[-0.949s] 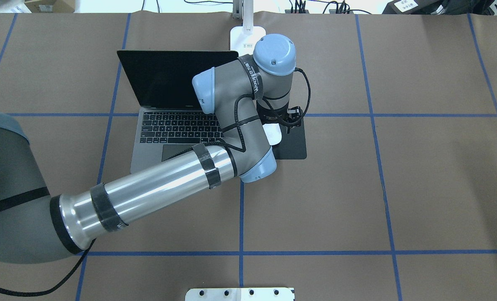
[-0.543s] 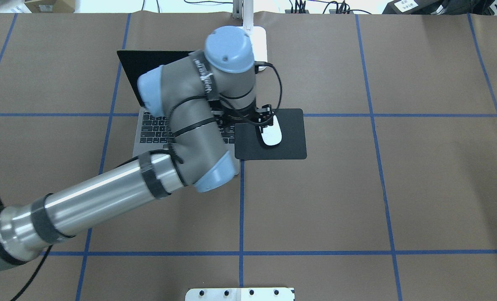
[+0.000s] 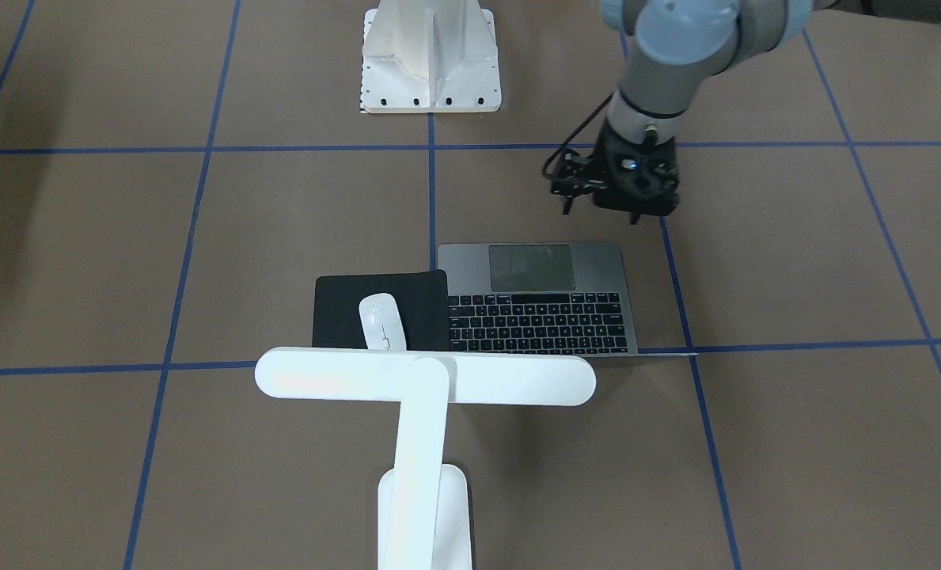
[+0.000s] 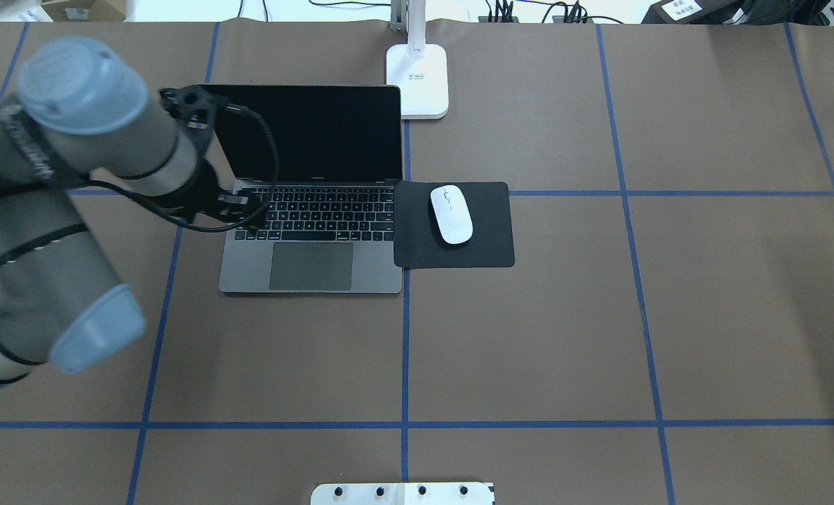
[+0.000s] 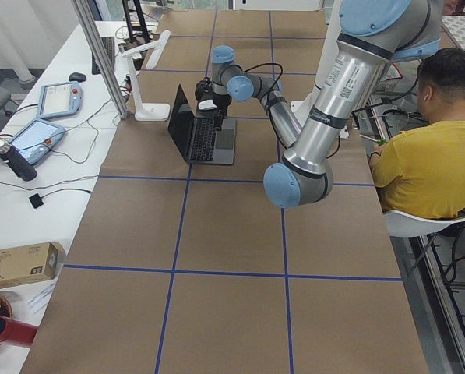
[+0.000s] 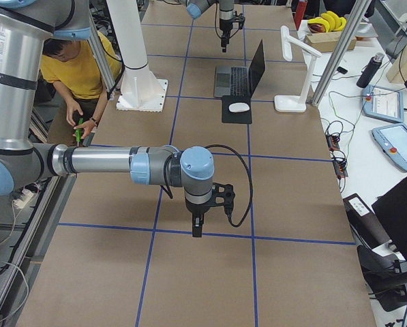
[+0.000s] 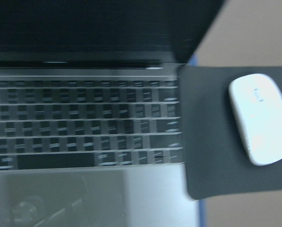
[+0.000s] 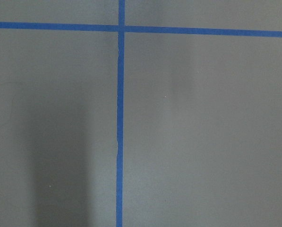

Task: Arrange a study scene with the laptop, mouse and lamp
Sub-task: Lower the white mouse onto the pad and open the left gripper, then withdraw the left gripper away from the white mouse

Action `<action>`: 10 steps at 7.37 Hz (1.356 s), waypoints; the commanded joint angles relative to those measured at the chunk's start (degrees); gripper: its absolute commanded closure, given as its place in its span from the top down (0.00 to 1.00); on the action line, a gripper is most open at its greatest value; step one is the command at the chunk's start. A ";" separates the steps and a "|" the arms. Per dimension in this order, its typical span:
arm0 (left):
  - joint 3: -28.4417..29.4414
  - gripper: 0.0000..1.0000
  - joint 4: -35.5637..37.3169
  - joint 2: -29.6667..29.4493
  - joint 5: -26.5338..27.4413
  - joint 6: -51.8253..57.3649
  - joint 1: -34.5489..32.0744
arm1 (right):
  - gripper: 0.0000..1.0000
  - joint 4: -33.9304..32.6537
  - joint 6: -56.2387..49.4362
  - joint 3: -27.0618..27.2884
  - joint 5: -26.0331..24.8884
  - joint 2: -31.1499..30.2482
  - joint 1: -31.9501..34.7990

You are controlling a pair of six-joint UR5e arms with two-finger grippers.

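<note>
Brown-papered table (image 4: 599,315). Nothing is held by left gripper (image 3: 632,210), which is wide open; laptop (image 4: 311,231) just beside it, mouse (image 4: 451,214) beyond on black pad (image 4: 490,242), lamp (image 3: 426,378) farther. State of right gripper (image 6: 196,228) cannot be told.

Left wrist view is blurred: laptop (image 7: 84,127) keys are smeared, and its left side and front are cut by the frame. Pad (image 7: 211,156) is cut at the right. Overhead: lamp (image 4: 417,77) head is cut off by the top edge, only the base shows. Left arm (image 4: 73,140) covers the laptop's left screen corner, some keys and most of the left gripper (image 4: 247,210), so its jaw state is unreadable there. Front view: lamp bar hides the laptop screen and one end of the mouse (image 3: 381,321); lamp base is cut at the bottom. Right gripper (image 6: 197,228) is clear in the right view, but its opening cannot be read.
</note>
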 commanded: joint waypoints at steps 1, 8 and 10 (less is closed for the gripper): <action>-5.57 1.00 1.02 14.48 -4.71 21.81 -13.56 | 1.00 0.46 0.06 -0.21 0.07 0.27 -0.07; 4.88 1.00 -2.67 38.17 -15.04 61.21 -47.37 | 1.00 0.46 0.06 -0.30 0.25 0.62 -0.07; 6.74 1.00 -2.84 36.69 -15.56 59.38 -47.65 | 1.00 0.46 0.06 -0.30 0.25 0.88 -0.07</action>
